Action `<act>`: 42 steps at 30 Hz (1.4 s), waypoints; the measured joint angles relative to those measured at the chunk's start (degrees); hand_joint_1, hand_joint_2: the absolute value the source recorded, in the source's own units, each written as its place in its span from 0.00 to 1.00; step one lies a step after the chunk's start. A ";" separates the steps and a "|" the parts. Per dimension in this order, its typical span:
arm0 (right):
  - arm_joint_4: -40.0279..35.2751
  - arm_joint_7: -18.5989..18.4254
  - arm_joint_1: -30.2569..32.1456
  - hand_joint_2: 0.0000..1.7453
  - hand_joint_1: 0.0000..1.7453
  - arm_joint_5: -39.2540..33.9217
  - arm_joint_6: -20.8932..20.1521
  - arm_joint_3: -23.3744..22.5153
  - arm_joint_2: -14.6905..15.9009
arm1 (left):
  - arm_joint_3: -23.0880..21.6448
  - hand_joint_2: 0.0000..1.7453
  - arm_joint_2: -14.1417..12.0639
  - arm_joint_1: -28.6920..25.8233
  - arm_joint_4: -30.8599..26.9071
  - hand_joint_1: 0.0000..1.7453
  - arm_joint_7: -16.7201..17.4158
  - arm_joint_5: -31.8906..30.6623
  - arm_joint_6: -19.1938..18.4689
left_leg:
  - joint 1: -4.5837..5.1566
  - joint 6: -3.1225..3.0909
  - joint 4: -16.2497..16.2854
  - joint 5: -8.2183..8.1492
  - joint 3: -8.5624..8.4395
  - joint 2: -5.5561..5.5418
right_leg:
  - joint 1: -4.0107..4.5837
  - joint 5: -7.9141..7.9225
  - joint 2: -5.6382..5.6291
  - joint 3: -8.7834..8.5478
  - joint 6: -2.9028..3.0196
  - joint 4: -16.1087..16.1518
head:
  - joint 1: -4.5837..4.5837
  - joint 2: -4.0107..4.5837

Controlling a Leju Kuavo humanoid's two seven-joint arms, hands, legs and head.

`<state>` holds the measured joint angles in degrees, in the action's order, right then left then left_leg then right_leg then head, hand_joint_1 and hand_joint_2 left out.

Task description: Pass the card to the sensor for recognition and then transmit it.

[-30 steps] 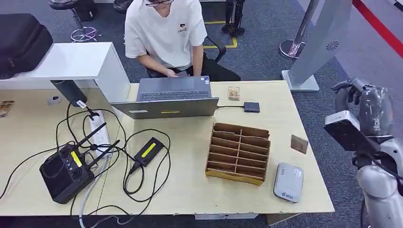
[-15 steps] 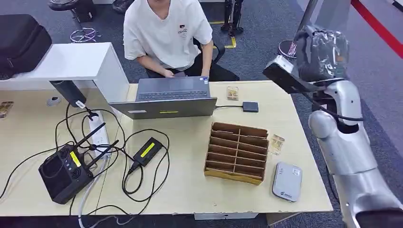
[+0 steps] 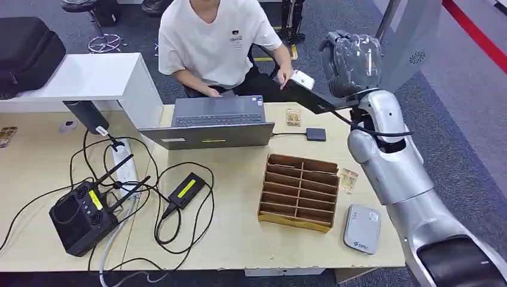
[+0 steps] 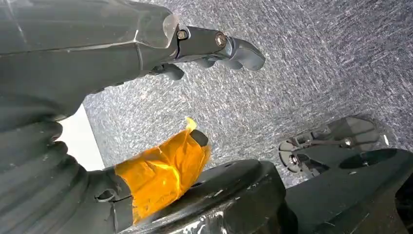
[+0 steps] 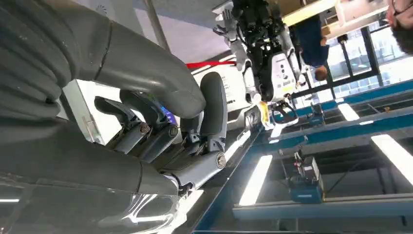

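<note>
My right hand (image 3: pixel 353 63) is raised high over the table's far right corner, its back toward me. Its fingers (image 5: pixel 160 131) curl into the palm, and I can make out nothing in them. A person's hand (image 3: pixel 286 75) reaches toward it. One card (image 3: pixel 348 180) lies on the table beside the cardboard sorting box (image 3: pixel 299 192). Another card (image 3: pixel 293 116) lies near the laptop. The grey sensor pad (image 3: pixel 362 228) sits at the near right corner. My left hand (image 4: pixel 195 87) hangs over the carpet, fingers apart, holding nothing.
The person sits behind an open laptop (image 3: pixel 212 122). A small black box (image 3: pixel 316 134) on a cable lies right of it. A black controller (image 3: pixel 81 218), a power strip (image 3: pixel 124 170) and loose cables cover the left half of the wooden table (image 3: pixel 239 239). A white gate post (image 3: pixel 412 42) stands at the right.
My right arm has swung up from the table's right side to the far edge, toward the person. The person's hand has left the laptop and reached out. The card lies nearer the box.
</note>
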<state>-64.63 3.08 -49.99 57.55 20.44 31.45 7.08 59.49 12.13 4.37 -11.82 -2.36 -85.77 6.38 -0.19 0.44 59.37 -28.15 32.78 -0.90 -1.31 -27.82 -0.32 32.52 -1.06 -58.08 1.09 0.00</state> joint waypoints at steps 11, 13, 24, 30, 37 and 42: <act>0.00 0.13 0.09 1.00 0.00 -2.79 0.11 -1.03 1.37 | -0.17 1.00 -0.17 -0.10 0.00 0.00 -0.15 0.57 0.13 | 0.00 0.00 0.02 0.00 -0.01 0.02 | 0.00 0.00 -0.02 0.05 0.00 0.01 | 0.00 0.00; -0.04 0.13 0.29 1.00 0.00 -3.06 0.22 -1.38 1.79 | -0.17 1.00 -0.17 -0.10 0.00 0.00 0.02 0.59 0.11 | 0.00 0.00 0.02 0.00 -0.01 0.02 | 0.00 0.00 -0.02 0.05 0.00 0.01 | 0.00 0.00; -4.07 2.19 4.80 1.00 0.00 -7.80 1.49 -5.58 5.77 | -0.15 1.00 -0.17 -0.15 0.00 0.00 1.31 1.64 0.13 | 0.00 -0.01 0.03 -0.01 0.00 0.01 | 0.00 0.01 -0.01 0.05 0.00 0.05 | 0.02 0.00; -7.33 3.28 8.05 1.00 0.00 -8.90 2.10 -7.26 7.26 | -0.15 1.00 -0.17 -0.22 0.00 0.00 1.46 2.14 0.17 | 0.00 -0.02 0.03 -0.02 0.00 -0.03 | 0.00 0.00 0.03 0.06 0.00 0.05 | 0.02 0.00; -8.29 3.54 9.00 1.00 0.00 -9.20 2.34 -7.70 7.59 | -0.13 1.00 -0.17 -0.22 0.00 0.00 1.49 2.25 0.26 | 0.00 -0.02 0.03 -0.02 0.00 -0.03 | 0.00 0.00 0.03 0.06 0.00 0.06 | 0.02 0.00; -14.48 5.55 15.44 1.00 0.00 -10.86 3.30 -10.87 9.75 | 0.09 1.00 -0.17 -0.22 0.00 0.00 1.84 3.19 0.63 | 0.00 -0.02 0.02 -0.05 0.01 -0.05 | 0.01 -0.01 0.05 0.06 -0.01 0.07 | 0.02 0.00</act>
<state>-79.11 8.64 -34.55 46.68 23.74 20.59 16.83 59.58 11.96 4.15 -11.82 -0.52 -82.57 7.02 -0.19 0.43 59.40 -28.20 32.79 -0.95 -1.30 -27.83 -0.27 32.58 -1.07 -58.01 1.11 0.00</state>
